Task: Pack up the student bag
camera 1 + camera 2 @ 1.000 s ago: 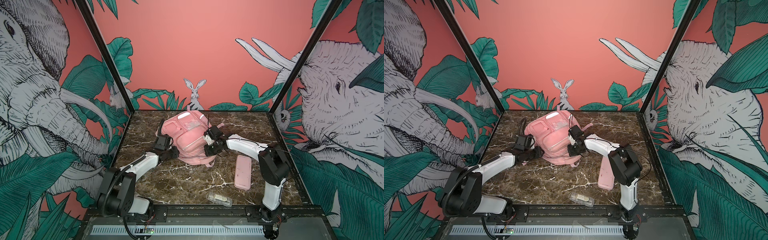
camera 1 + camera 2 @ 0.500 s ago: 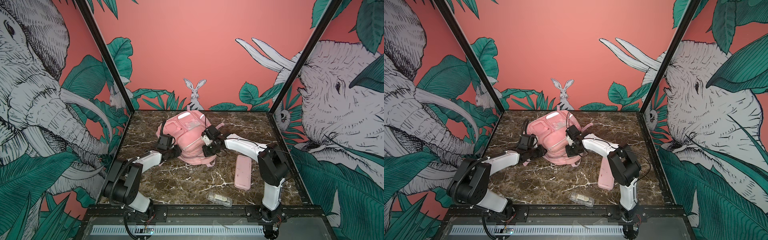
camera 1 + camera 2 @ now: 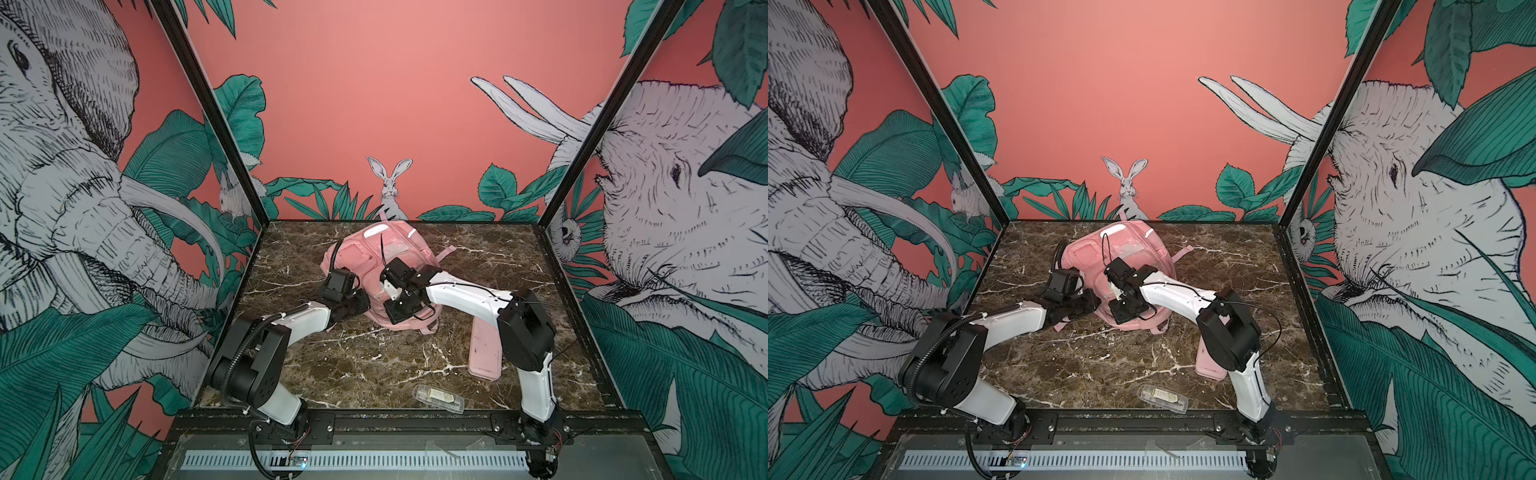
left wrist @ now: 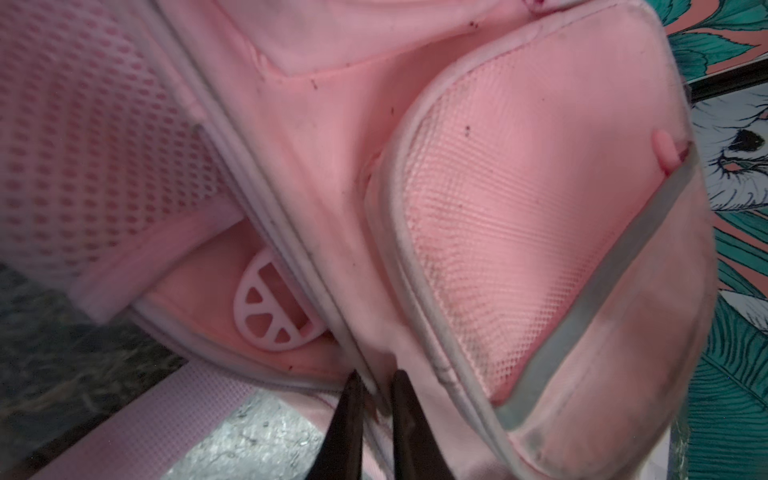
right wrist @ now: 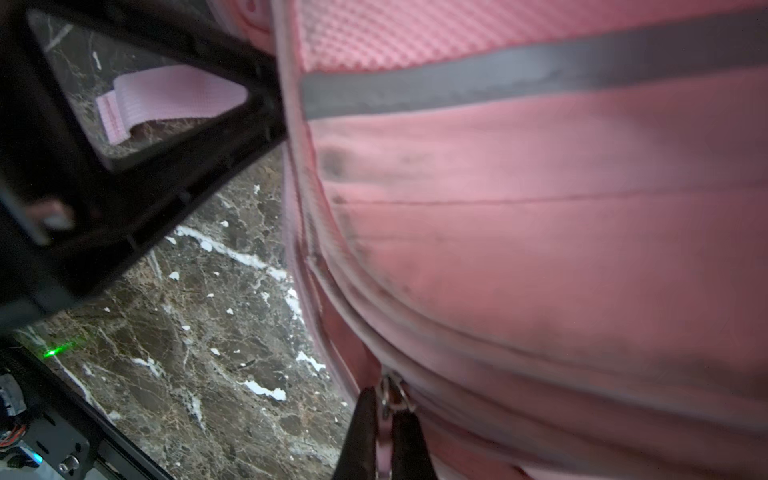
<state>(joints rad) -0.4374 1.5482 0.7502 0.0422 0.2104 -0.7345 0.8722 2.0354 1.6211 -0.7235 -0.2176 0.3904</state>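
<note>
— Behind centre in both top views, the student bag (image 3: 361, 266) lies flat; it looks soft and floppy.
— Agreed: right gripper (image 5: 384, 411) pinches its zipper pull (image 5: 392, 392), left gripper (image 4: 376, 384) clamps the seam (image 4: 286, 257).

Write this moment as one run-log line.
left end effector: pinching student bag seam | right end effector: shut on zipper pull | pencil case, clear box: on table

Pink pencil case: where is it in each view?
In a top view: pencil case lies right of centre, by the right arm.
In a top view: pencil case partly hidden behind that arm.
Left wrist: absent.
Right wrist: absent.
Shared landmark: student bag, in all four.
</note>
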